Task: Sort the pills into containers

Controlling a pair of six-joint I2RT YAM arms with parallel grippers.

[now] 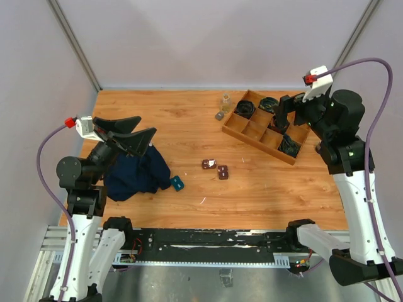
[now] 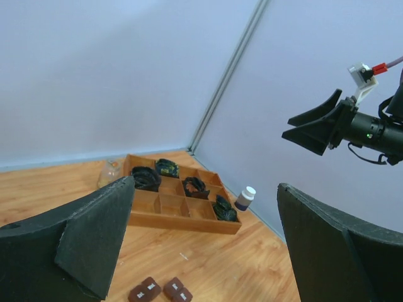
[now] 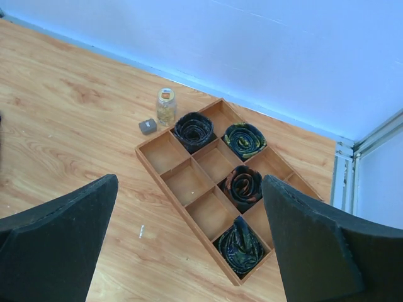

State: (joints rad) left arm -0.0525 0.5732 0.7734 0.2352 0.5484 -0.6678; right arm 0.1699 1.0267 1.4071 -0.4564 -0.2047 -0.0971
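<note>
Two tiny dark-brown square containers [image 1: 209,164] [image 1: 222,171] with pale marks lie side by side mid-table; the left wrist view shows them [image 2: 145,291] [image 2: 177,289] at its bottom edge. A tiny white sliver [image 1: 203,201] [image 2: 184,256] [image 3: 141,231] lies on the wood near them; I cannot tell if it is a pill. My left gripper [image 1: 146,124] [image 2: 204,189] hovers open and empty over the left side. Over the wooden tray at the back right, my right gripper [image 1: 279,112] [image 3: 189,181] also hangs open and empty.
The divided wooden tray [image 1: 252,133] [image 2: 182,220] [image 3: 189,207] holds several dark rolled items. A small clear jar [image 1: 225,100] [image 3: 165,106] and a grey box [image 1: 219,116] [image 3: 148,126] stand beside it, a white-capped bottle [image 2: 245,198] at its far end. A dark blue cloth [image 1: 135,173] and a teal block [image 1: 177,183] lie left.
</note>
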